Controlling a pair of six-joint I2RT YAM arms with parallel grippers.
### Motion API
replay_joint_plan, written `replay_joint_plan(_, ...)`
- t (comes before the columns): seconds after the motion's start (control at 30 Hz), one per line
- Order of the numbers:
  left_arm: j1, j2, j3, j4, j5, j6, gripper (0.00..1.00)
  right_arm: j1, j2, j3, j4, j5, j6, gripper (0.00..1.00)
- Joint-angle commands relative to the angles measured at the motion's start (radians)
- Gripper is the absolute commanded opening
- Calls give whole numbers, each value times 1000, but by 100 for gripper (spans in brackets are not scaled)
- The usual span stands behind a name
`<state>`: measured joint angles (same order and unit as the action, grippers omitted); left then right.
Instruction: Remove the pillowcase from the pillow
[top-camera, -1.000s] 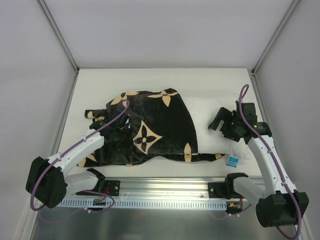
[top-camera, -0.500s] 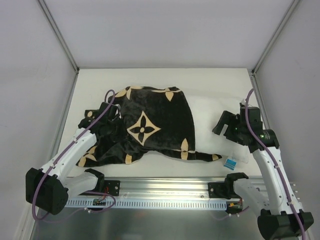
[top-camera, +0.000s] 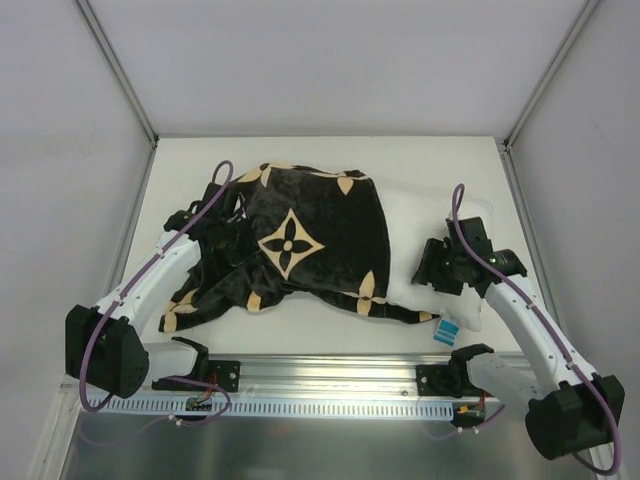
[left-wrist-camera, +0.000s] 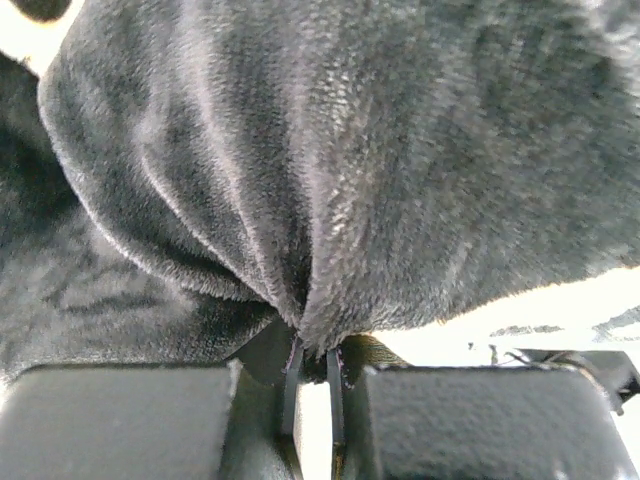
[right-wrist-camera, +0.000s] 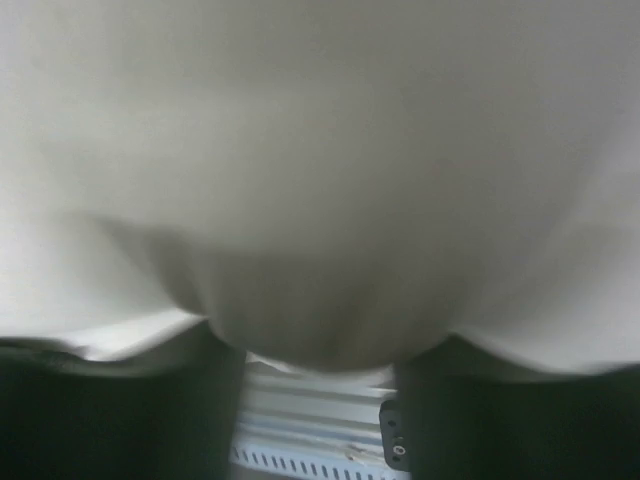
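The black pillowcase (top-camera: 310, 240) with tan flower motifs lies bunched over the left and middle of the white pillow (top-camera: 415, 225). The pillow's right end is bare, with a blue-and-white tag (top-camera: 446, 328) at its near corner. My left gripper (top-camera: 232, 212) is shut on a fold of the pillowcase at its far left; in the left wrist view the velvety pillowcase (left-wrist-camera: 380, 150) is pinched between the jaws of the left gripper (left-wrist-camera: 312, 350). My right gripper (top-camera: 432, 272) presses into the bare end, and the pillow (right-wrist-camera: 320, 150) bulges between the jaws of the right gripper (right-wrist-camera: 320, 340).
A metal rail (top-camera: 330, 385) carrying both arm bases runs along the near table edge; the rail (right-wrist-camera: 310, 430) also shows under the pillow in the right wrist view. Grey walls with metal posts (top-camera: 118, 70) enclose the white table (top-camera: 300, 160) on three sides.
The left gripper has drawn the pillowcase back, uncovering more pillow. The right arm has swung left and down onto the bare end, and its jaws are closing on it.
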<state>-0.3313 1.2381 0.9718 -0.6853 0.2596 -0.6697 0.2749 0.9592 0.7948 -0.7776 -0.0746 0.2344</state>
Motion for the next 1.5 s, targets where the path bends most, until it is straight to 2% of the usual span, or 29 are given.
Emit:
replay_joint_plan(0.0, 11, 15, 154, 72, 96, -1, 0, 17, 13, 111, 61, 159, 28, 9)
replay_joint_plan(0.03, 15, 23, 175, 72, 110, 13, 0, 15, 13, 151, 46, 214, 34, 1)
replay_joint_plan(0.13, 52, 60, 269, 53, 148, 41, 0, -14, 19, 328, 20, 327, 22, 1)
replay_joint_plan(0.2, 116, 78, 320, 29, 156, 58, 0, -28, 23, 415, -15, 416, 10, 1)
replay_joint_plan(0.27, 187, 67, 375, 0, 174, 81, 0, -101, 4, 503, -35, 430, 5, 1)
replay_joint_plan(0.3, 280, 60, 384, -5, 191, 84, 0, -138, -7, 515, -51, 417, 0, 1)
replay_joint_plan(0.37, 392, 32, 377, -5, 255, 82, 0, -267, -52, 508, -60, 365, -6, 1)
replay_joint_plan(0.4, 497, 24, 358, -5, 273, 81, 0, -314, -66, 492, -66, 342, -10, 1)
replay_joint_plan(0.43, 549, 15, 344, -5, 306, 75, 0, -392, -91, 447, -66, 297, -15, 1)
replay_joint_plan(0.53, 696, 12, 289, -3, 339, 47, 0, -497, -111, 342, -69, 202, -15, 1)
replay_joint_plan(0.6, 741, 6, 257, -5, 328, 32, 0, -506, -117, 295, -69, 171, -1, 1)
replay_joint_plan(0.8, 755, -58, 228, -5, 207, 18, 0, -506, -161, 213, -75, 156, -26, 1)
replay_joint_plan(0.93, 755, -85, 220, -5, 190, 41, 0, -506, -204, 196, -91, 112, -64, 1)
replay_joint_plan(0.97, 753, -83, 220, -5, 207, 54, 0, -506, -212, 196, -94, 92, -78, 17)
replay_joint_plan(1.0, 749, -80, 222, -5, 243, 91, 17, -506, -220, 204, -94, 69, -86, 36)
replay_joint_plan(1.03, 720, -66, 226, -5, 256, 113, 31, -506, -224, 213, -103, 32, -87, 72)
replay_joint_plan(1.07, 692, -59, 237, -5, 259, 134, 42, -505, -231, 225, -104, 24, -89, 83)
replay_joint_plan(1.1, 655, -51, 245, -6, 248, 177, 66, -502, -235, 256, -104, 18, -90, 92)
replay_joint_plan(1.13, 611, -39, 254, -14, 181, 189, 77, -497, -232, 276, -107, 13, -92, 99)
replay_joint_plan(1.17, 515, -31, 275, -17, 143, 206, 84, -491, -223, 297, -107, 12, -90, 97)
replay_joint_plan(1.2, 477, -16, 291, -22, 116, 208, 92, -473, -211, 319, -107, 10, -89, 96)
replay_joint_plan(1.33, 364, 128, 384, -23, 84, 190, 94, -384, -101, 395, -74, 27, -67, 96)
replay_joint_plan(1.37, 348, 156, 436, -23, 61, 179, 94, -312, -74, 414, -72, 45, -67, 96)
replay_joint_plan(1.4, 336, 222, 462, -25, 50, 173, 94, -278, -44, 434, -72, 124, -78, 96)
replay_joint_plan(1.47, 295, 292, 551, -25, 37, 151, 94, -223, 64, 507, -87, 153, -89, 96)
